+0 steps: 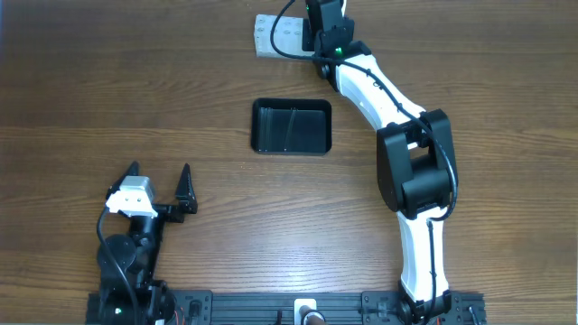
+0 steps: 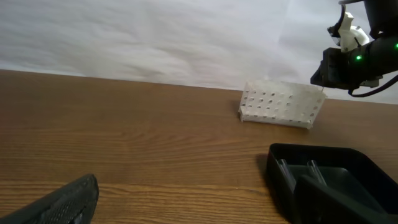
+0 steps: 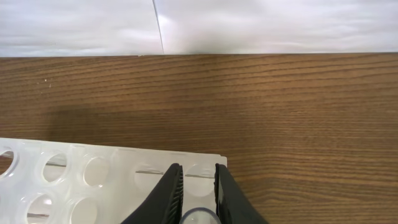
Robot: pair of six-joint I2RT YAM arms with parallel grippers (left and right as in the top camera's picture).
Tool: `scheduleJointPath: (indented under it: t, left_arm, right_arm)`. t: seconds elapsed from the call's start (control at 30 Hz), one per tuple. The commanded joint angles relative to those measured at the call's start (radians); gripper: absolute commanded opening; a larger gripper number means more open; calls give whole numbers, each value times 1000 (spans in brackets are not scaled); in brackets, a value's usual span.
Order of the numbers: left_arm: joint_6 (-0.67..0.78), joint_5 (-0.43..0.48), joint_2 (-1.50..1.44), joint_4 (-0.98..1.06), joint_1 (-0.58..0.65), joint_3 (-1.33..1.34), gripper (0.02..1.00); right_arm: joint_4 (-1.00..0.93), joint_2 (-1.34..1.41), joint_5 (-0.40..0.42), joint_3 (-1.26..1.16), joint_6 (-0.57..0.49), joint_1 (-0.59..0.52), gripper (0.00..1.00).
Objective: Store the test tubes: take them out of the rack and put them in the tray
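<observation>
The right end effector is clenching a tube that is standing in the corner hole of the rack, at the far side of the desk. The left end effector is hanging released near its base, well apart from the tray.

the work surface is a wooden table, brown, with a fine grain that runs from side to side in the top view; faint seams between its boards go the same way. behind the far edge of the table stands a white backdrop (cloth or paper, slightly wrinkled; i cannot tell which). in the right wrist view a thin vertical seam divides this backdrop. the light is soft and even, and a faint shadow lies on the wood.
</observation>
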Motion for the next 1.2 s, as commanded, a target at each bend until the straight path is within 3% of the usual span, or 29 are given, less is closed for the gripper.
scheduleJointPath:
  t: [0.03,0.67,0.8,1.0,1.1,1.2]
  left_arm:
    - [8,10,-6,-1,6,-6,1000]
    - [8,10,-6,-1,6,-6,1000]
    - [8,10,-6,-1,6,-6,1000]
    - [8,10,-6,-1,6,-6,1000]
    - [8,10,-6,-1,6,-6,998]
    - [8,10,-6,-1,6,-6,1000]
  right_arm:
    - [13,0,-1,2,0,-2,119]
    - [6,-445,-1,5,-1,25,112]
    - [-159,-510,-1,5,7,56,110]
    - [-590,-504,-9,3,193,106,108]
    - [-731,-470,-69,-21,261,107,106]
    - [-752,-425,-111,-74,298,108,102]
